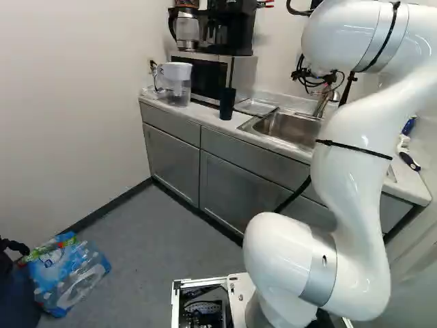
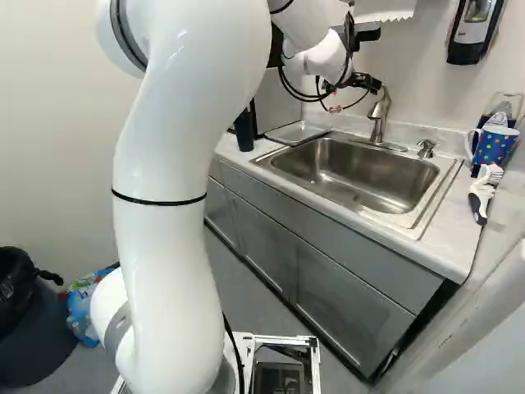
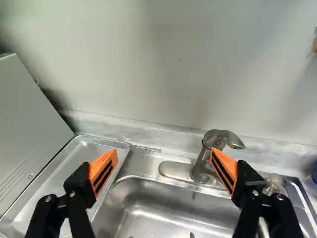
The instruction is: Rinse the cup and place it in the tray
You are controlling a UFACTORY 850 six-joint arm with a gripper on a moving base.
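Cup (image 1: 227, 104), dark and slim, is standing upright on the tabletop (image 2: 447, 246) to the left of the sink (image 2: 357, 176), beyond the tray (image 2: 299, 133) that is lying alongside it. The cup's long axis is running vertically. A patterned mug (image 2: 490, 149) is sitting on the right side of the sink; I am taking the dark one as the cup meant here, going by its nearness to the tray.

The fingers (image 3: 101, 166) are standing wide apart with nothing between them. They are hanging over the sink and pointing towards the wall behind it, so the cup is lying off to their left and nearer the sink's front side than where they are aiming. Straight ahead of them, slightly to the right, the tap (image 3: 198, 168) is rising at the sink's back edge.

By my reading, the rinsing is still waiting to begin. If the coming move is going for the cup, it is calling for a swing left, past the sink and over the tray, with the fingers coming level around that upright axis. Coming in askew, they could be tipping it. If the tap is coming first, the fingers are already facing it.
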